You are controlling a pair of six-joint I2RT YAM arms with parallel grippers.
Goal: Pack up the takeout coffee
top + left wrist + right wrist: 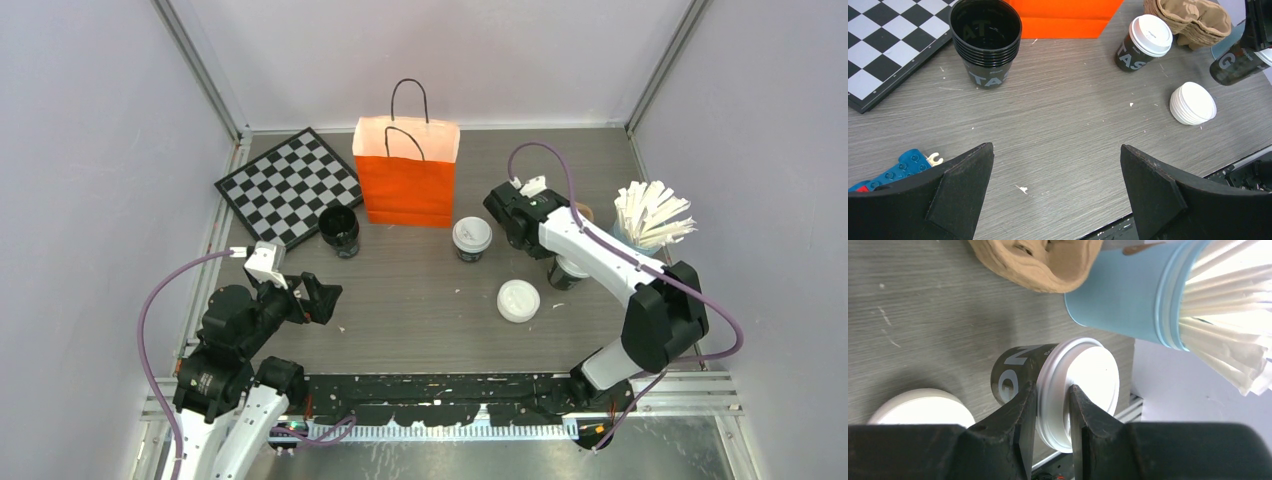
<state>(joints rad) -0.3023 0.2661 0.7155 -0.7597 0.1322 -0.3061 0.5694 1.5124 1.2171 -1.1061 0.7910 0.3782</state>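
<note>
The right hand (1051,390) pinches the takeout coffee (1048,365) by its lid rim, tipped sideways near the right edge of the worktop (420,320). The orange bag (406,185) stands leftward at the far edge (left hand (1057,165) wide, empty).

An orange bag (407,185) stands upright at the back, with a lidded cup (472,238) near its right corner. A stack of white lids (518,300) lies nearer to the arms, and a dark cup (562,278) is partly hidden under the right arm (600,255).
</note>
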